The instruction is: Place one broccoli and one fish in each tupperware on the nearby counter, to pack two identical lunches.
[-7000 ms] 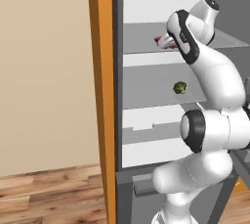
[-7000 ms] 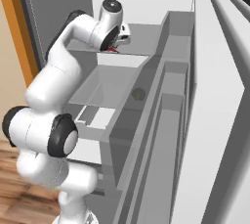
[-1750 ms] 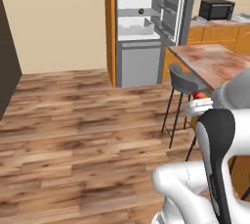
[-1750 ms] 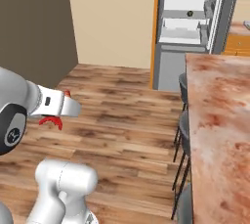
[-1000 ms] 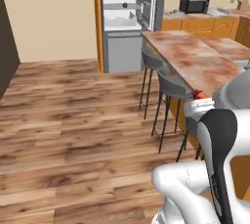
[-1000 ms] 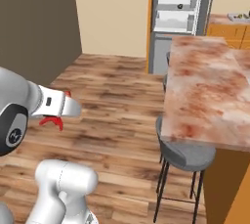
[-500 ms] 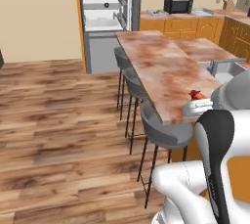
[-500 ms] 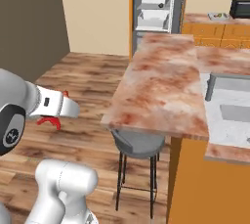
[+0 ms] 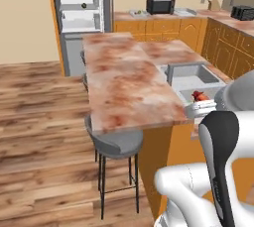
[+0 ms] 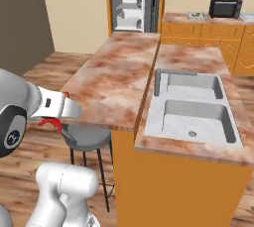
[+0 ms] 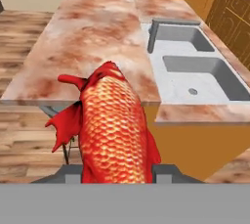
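Tool: your tool (image 11: 117,171) pinched the red-orange scaly fish (image 11: 113,123), its two dark tips pressed against the flanks, held out ahead of the base.
Fish: it stood lengthwise out of the tool, tail fin farthest from it; glossy netted scales, soft ragged fins.
Island: beyond the tool lay the mottled pink-brown stone island top (image 11: 93,32), smooth and flat, with a grey steel double sink (image 10: 191,107) to the tool's right.
Stool: a grey round stool (image 9: 115,141) sat below the tool's line, under the stone edge.
Advice: you needed to keep the pinch firm and level while driving; the tupperware showed only far off, so judge the drop later. A slick, tapering body could slip.
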Robot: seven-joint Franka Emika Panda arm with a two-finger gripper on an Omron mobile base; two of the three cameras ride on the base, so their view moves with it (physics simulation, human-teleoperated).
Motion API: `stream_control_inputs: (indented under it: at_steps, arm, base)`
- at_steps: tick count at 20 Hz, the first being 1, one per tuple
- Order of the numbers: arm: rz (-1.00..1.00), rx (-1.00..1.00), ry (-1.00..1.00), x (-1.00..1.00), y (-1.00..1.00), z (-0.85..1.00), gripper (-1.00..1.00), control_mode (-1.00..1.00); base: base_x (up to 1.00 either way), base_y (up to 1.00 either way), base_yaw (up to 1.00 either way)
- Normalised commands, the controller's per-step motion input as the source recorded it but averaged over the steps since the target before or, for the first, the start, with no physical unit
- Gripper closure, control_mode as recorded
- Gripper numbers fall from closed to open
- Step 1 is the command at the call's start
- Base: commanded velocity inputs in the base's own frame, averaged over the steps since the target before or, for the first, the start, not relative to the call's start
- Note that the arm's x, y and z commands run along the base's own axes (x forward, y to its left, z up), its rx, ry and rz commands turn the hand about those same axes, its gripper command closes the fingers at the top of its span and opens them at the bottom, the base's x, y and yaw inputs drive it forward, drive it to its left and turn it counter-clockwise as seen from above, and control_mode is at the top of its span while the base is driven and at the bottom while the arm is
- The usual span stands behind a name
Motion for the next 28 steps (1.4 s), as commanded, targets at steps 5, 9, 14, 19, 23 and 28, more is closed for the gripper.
stream_control_inputs:
  at_steps: [5, 9, 14, 19, 23, 28]
  arm:
    - [0.0, 0.0, 0.0, 0.0, 0.0, 0.0, 1.0, 1.0]
    - [0.0, 0.0, 0.0, 0.0, 0.0, 0.0, 1.0, 1.0]
    - [0.0, 0.0, 0.0, 0.0, 0.0, 0.0, 1.0, 1.0]
    - [0.0, 0.0, 0.0, 0.0, 0.0, 0.0, 1.0, 1.0]
    - [0.0, 0.0, 0.0, 0.0, 0.0, 0.0, 1.0, 1.0]
    - [0.0, 0.0, 0.0, 0.0, 0.0, 0.0, 1.0, 1.0]
  base:
    - [-0.23, -1.0, -0.11]
    - [-0.08, -1.0, -0.11]
    - [-0.01, -1.0, -0.12]
    - [0.0, -1.0, -0.13]
    - [0.0, -1.0, -0.15]
    - [0.44, -0.83, -0.09]
